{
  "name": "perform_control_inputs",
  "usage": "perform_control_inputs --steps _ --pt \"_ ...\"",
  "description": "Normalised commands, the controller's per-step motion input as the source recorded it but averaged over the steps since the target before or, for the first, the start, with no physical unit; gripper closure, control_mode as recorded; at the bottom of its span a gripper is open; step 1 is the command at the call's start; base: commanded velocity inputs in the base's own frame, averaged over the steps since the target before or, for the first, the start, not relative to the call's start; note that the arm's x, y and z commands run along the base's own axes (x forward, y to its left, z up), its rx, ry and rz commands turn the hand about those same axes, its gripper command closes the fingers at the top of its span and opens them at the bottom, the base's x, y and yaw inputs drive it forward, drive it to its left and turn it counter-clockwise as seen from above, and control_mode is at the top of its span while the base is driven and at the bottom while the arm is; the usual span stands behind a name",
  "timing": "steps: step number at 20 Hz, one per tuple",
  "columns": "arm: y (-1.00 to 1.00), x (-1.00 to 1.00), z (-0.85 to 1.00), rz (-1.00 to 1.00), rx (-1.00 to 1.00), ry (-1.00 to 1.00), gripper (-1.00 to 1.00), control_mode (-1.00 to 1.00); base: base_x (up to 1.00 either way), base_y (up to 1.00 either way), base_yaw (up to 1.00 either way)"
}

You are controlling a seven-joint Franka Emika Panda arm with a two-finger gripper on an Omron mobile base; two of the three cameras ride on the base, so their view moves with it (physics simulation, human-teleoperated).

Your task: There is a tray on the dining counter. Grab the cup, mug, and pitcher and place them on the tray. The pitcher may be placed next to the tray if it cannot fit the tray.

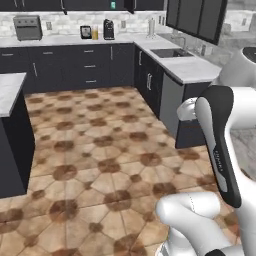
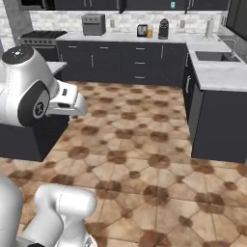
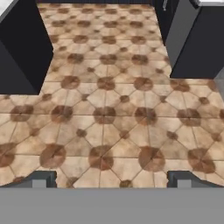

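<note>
Two dark fingertips (image 3: 39, 179) stand as wide apart as they go at the bottom of the hand view, and there is nothing between them but patterned floor (image 3: 105, 113), so the hand (image 3: 111, 180) is open and empty, carried high and pointed down the aisle. To my eye it is simply travelling rather than reaching. The arm (image 1: 220, 150) is folded up close over the base, a sensible tuck for driving between the cabinets. Far off on the back desk (image 1: 65, 40), between a small dark box (image 1: 85, 32) and the coffee machine (image 1: 108, 29), stands a little orange-yellow vessel (image 1: 95, 33). I take that for the pitcher, though it is too small and blurred to see a handle. On the left, a marble-topped block with a dark base (image 1: 11, 90) pokes in, probably the end of the dining desk, but most of its top is cut off, so I cannot say where the tray sits. The cup and mug I cannot make out either. There is a teal speck (image 1: 113, 5) up by the wall cabinets, far too tiny to name.
</note>
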Motion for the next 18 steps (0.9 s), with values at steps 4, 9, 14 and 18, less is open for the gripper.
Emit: perform_control_inputs --steps 4,9,14,18 --pt "0.0 0.0 0.0 0.0 0.0 0.0 -1.0 1.0 1.0 -0.01 0.01" --pt "0.0 0.0 0.0 0.0 0.0 0.0 -1.0 1.0 1.0 0.0 0.0" --pt "0.0 0.0 0.0 0.0 0.0 0.0 -1.0 1.0 1.0 0.0 0.0" --pt "0.0 0.0 0.0 0.0 0.0 0.0 -1.0 1.0 1.0 0.0 0.0"
